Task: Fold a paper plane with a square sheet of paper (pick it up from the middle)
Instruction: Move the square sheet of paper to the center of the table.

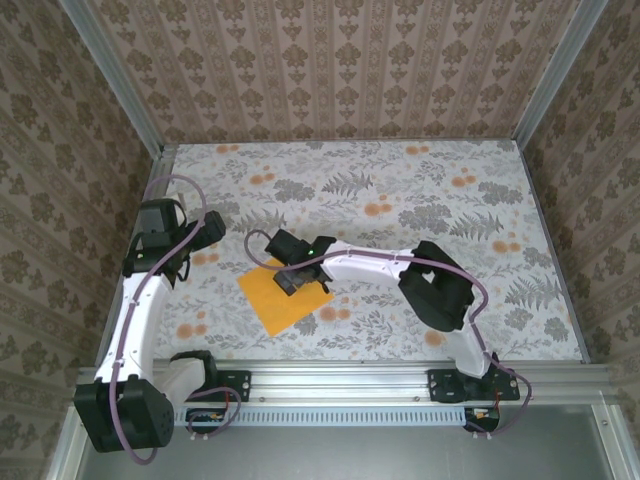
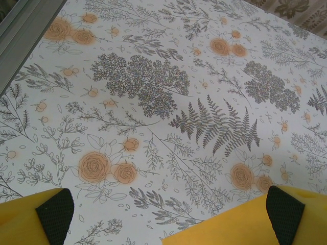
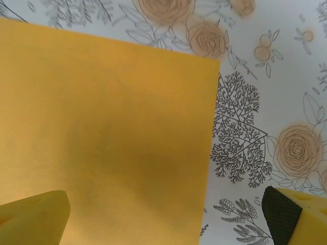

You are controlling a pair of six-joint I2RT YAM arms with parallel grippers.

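One square sheet of paper [image 1: 285, 295] lies flat on the surface [image 1: 400, 200] beneath the spread right tool [image 3: 163, 214]. The left tool [image 2: 170, 214], also spread, frames a sheet corner between its two fingers [image 2: 55, 217].

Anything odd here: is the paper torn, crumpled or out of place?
Nothing stands out. The square sheet of paper lies flat and unfolded on the floral table, turned cornerwise to the arms, with the right gripper open over it.
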